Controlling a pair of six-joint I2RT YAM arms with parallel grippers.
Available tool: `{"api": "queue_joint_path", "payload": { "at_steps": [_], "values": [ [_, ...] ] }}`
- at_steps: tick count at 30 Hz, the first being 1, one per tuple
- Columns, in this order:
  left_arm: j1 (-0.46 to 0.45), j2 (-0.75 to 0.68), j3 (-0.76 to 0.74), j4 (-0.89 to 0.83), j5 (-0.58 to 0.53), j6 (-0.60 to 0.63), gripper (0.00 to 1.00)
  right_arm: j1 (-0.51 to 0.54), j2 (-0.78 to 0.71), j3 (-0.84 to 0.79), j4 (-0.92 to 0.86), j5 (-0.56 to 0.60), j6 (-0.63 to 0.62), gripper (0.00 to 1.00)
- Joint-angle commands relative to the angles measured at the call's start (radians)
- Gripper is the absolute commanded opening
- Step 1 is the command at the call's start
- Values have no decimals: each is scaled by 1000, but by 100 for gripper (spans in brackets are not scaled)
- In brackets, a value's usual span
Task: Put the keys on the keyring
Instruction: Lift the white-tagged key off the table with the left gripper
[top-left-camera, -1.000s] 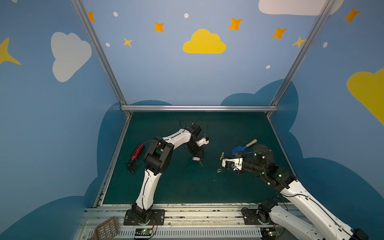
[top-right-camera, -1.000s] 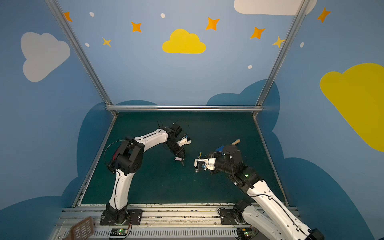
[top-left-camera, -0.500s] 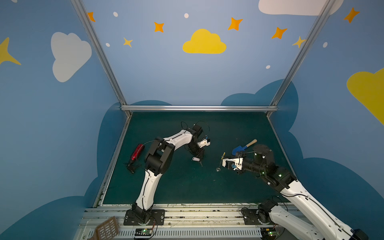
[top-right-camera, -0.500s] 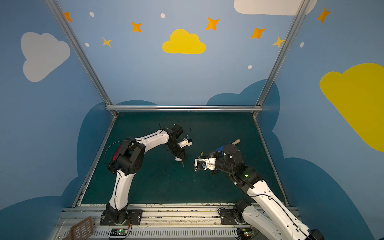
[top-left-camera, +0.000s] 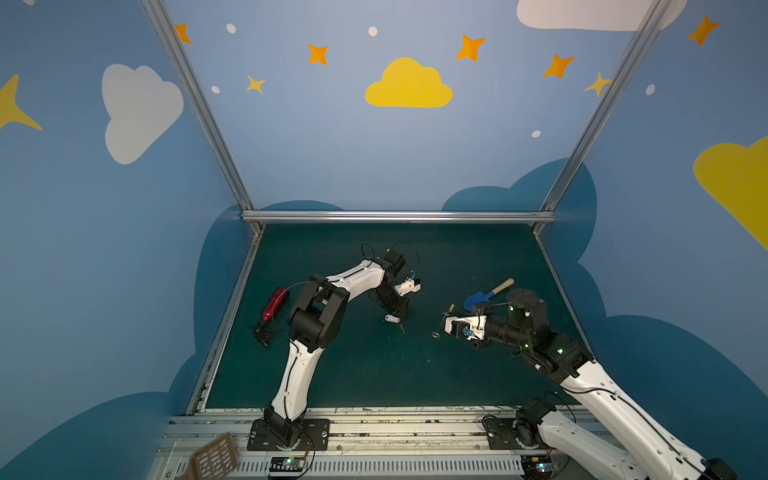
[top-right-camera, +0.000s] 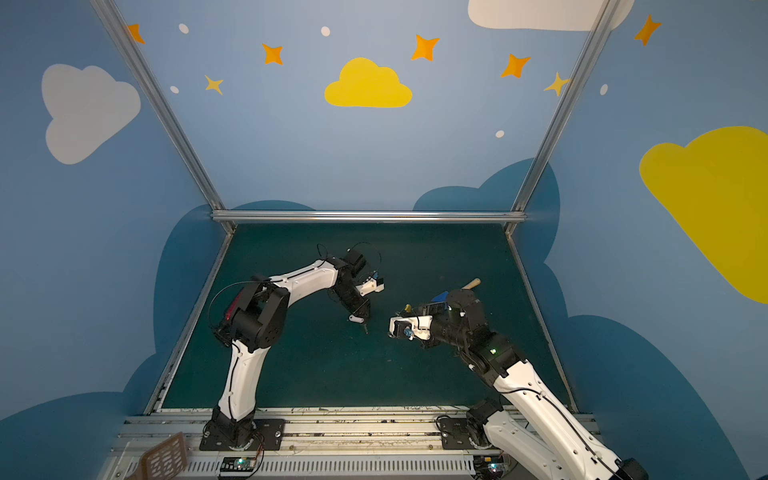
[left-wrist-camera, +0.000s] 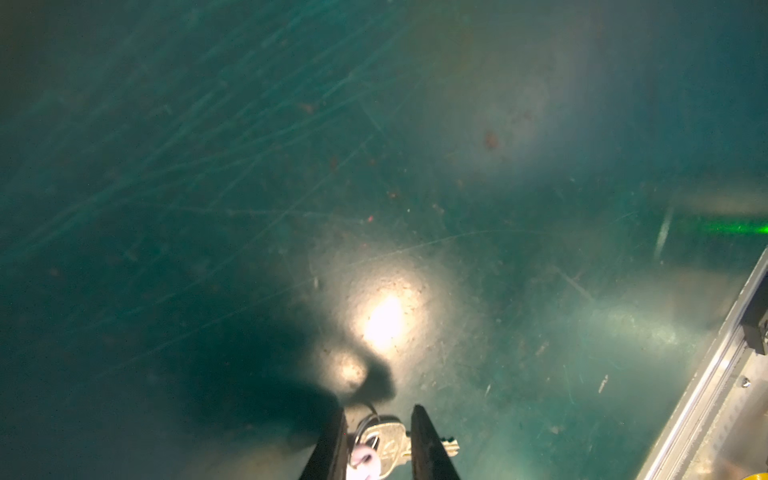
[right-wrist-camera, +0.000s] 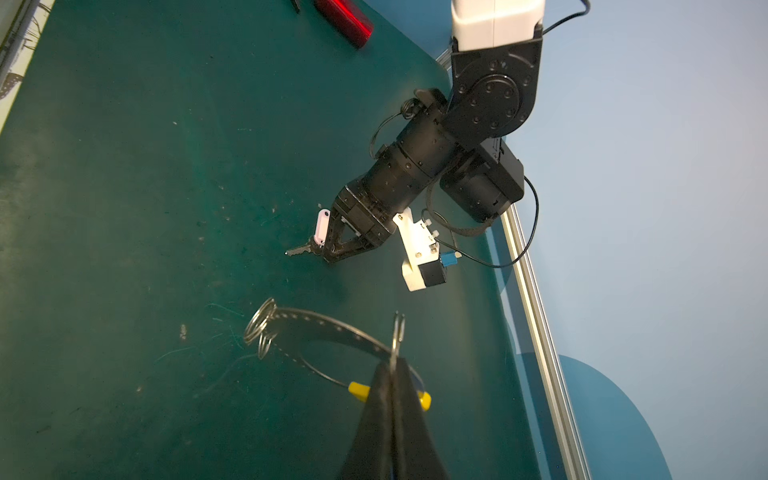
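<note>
The step in hand looks like the pickup of the keys (left-wrist-camera: 388, 442). They are near the middle of the mat (top-left-camera: 353, 374). The left gripper (right-wrist-camera: 331, 255) is down over them, jaws a little apart on either side of the key's head. Whether they pinch it I cannot tell. The right gripper (right-wrist-camera: 392, 365) is clamped tight on the keyring (right-wrist-camera: 332, 328), just beside its yellow part. In both top views the keyring sits at 3 o'clock from the keys, clearly apart. Next, I judge, the left arm needs a sure hold, then must carry the keys across and thread them onto the keyring.
</note>
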Motion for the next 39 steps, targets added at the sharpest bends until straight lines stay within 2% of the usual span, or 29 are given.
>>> {"api": "queue_joint_path", "payload": {
  "at_steps": [1, 12, 32, 39],
  "values": [
    [0, -9, -43, -53, -16, 13, 26, -6, -7, -11, 4, -20, 20, 0],
    [4, -16, -54, -51, -17, 13, 15, -14, -2, -12, 12, -27, 21, 0],
    [5, -83, -81, 6, 14, 2, 6, -24, 7, -23, 16, -49, 35, 0],
    [-12, -114, -117, 128, -76, -89, 6, -26, 7, -25, 17, -43, 37, 0]
  ]
}}
